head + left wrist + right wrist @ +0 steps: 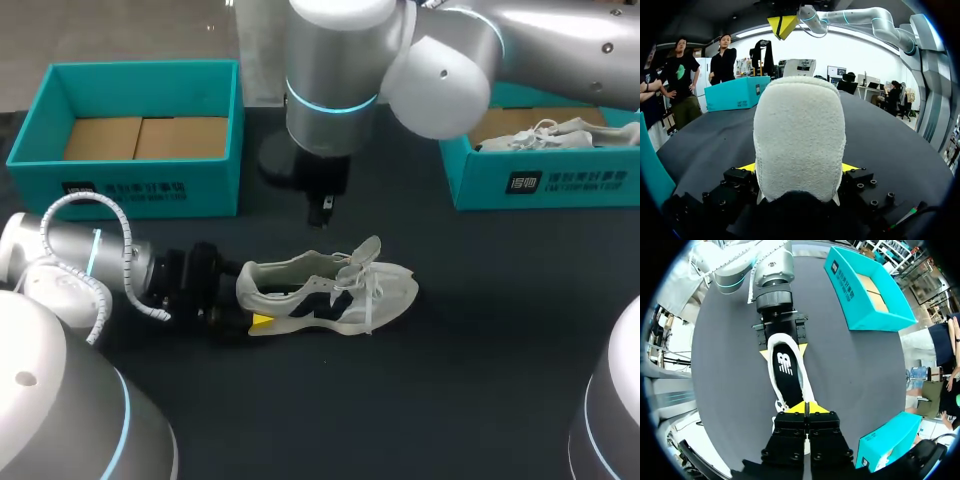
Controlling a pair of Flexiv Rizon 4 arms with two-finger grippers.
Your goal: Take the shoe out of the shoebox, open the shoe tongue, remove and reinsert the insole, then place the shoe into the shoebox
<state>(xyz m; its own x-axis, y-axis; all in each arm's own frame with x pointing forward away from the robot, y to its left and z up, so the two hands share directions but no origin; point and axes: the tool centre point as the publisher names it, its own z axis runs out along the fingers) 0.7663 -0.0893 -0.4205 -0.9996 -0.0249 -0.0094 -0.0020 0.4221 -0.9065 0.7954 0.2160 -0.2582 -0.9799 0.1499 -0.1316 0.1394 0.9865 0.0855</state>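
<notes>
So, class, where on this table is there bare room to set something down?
Free: the table in front of the shoe, toward the near edge, and right of its toe, in front of the filled shoebox. Crowded: at the heel, where the left gripper clamps it, and between that box and the empty shoebox, where the right gripper hangs.

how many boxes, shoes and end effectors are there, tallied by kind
boxes: 2 (left box, right box, both teal)
shoes: 2 (shoe on the table, shoe in the right box)
end effectors: 2 (left end effector, right end effector)
total: 6
</notes>
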